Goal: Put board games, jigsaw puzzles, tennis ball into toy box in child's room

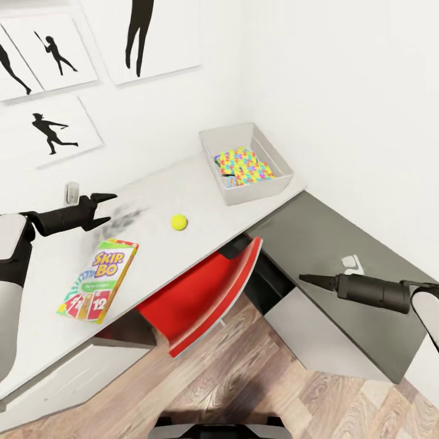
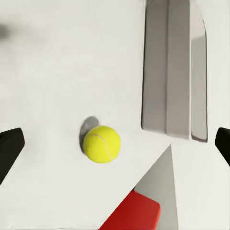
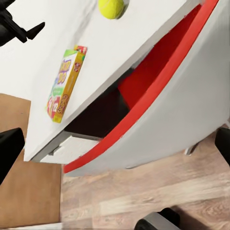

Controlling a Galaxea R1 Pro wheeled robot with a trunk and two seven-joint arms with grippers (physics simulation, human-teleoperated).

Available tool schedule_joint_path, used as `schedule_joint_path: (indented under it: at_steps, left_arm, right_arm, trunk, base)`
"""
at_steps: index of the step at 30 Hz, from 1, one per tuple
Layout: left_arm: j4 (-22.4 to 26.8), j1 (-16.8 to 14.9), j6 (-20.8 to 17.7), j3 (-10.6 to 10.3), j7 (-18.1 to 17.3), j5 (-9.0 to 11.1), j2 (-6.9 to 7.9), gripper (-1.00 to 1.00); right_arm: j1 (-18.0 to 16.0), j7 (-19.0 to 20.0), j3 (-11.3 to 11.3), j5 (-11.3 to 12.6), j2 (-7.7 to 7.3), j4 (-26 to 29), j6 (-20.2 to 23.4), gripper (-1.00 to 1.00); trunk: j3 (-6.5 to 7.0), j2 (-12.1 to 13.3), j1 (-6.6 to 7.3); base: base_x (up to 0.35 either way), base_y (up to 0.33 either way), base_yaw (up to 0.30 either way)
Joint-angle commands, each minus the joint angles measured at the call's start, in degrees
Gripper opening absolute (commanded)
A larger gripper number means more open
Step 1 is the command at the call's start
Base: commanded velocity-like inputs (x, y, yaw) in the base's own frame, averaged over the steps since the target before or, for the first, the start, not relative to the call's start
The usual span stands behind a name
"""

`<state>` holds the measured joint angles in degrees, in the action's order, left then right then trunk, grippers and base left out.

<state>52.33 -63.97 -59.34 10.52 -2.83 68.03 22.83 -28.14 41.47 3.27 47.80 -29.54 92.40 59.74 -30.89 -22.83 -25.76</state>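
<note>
the tennis ball sits alone mid-table, between the skip-bo box and the toy box holding jigsaw puzzles. the left gripper hovers over the table with fingers spread, empty; the right gripper hangs above the dark bench, grip unclear.

The left arm's forearm was a matte black cylinder that tapered toward a left gripper of two slim, pointed black fingers. Behind it the upper link was a smooth white shell with a dark band at the joint. The right gripper ended in a narrow black cone on a thicker black barrel, with a thin dark cable running back to a white sleeve. A dark base edge showed near the floor.
</note>
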Motion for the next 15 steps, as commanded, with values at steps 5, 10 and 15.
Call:
schedule_joint_path:
  at_steps: [5, 10, 15]
  left_arm:
    - [1.58, 3.23, -0.10, 1.23, -0.45, 0.69, 1.28, 1.00]
    - [2.75, 6.22, 0.05, 2.96, -0.52, 1.34, 2.14, 1.00]
    - [3.25, 7.71, 0.13, 3.93, -0.52, 1.61, 2.50, 1.00]
  right_arm:
    - [-0.55, -1.41, -0.79, -0.17, 0.36, -0.01, 0.26, 1.00]
    - [-0.84, -3.22, -1.38, -0.12, 0.83, -0.02, 0.26, 1.00]
    - [-0.96, -4.08, -1.67, -0.14, 1.14, -0.02, 0.26, 1.00]
  trunk:
    - [-0.08, -0.10, -0.03]
    - [-0.08, -0.10, -0.03]
    - [-0.08, -0.10, -0.03]
  base:
    - [-0.001, 0.000, 0.299]
    - [0.000, 0.000, 0.299]
    - [0.000, 0.000, 0.299]
